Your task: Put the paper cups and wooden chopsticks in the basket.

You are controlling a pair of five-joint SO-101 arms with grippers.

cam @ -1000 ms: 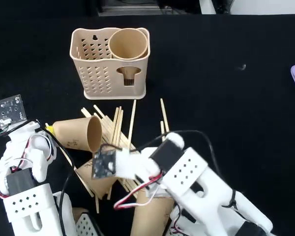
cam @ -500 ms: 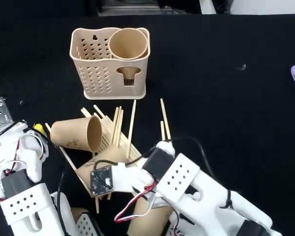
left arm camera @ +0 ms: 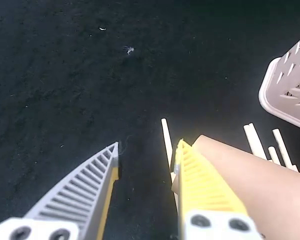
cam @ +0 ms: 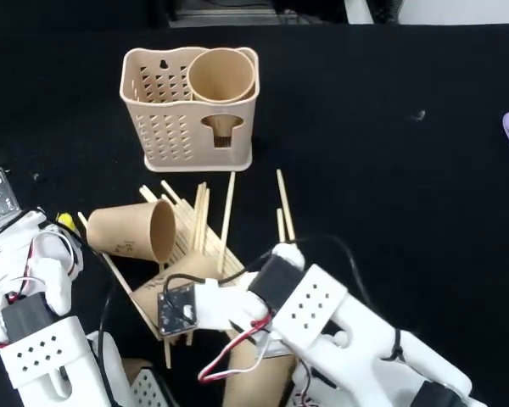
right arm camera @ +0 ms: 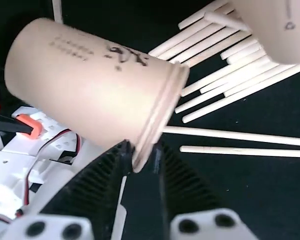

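A black worktop [cam: 390,170] carries a perforated beige basket [cam: 174,136] toward its far side, with one paper cup [cam: 222,76] standing upright inside. Nearer the arms, a second cup [cam: 131,231] lies on its side over scattered wooden chopsticks [cam: 204,216]. The right tool [right arm camera: 141,150] pinches the rim of a third cup [right arm camera: 90,82], which lies tipped over. The left tool [left arm camera: 147,145] is partly open and empty, just beside the second cup.
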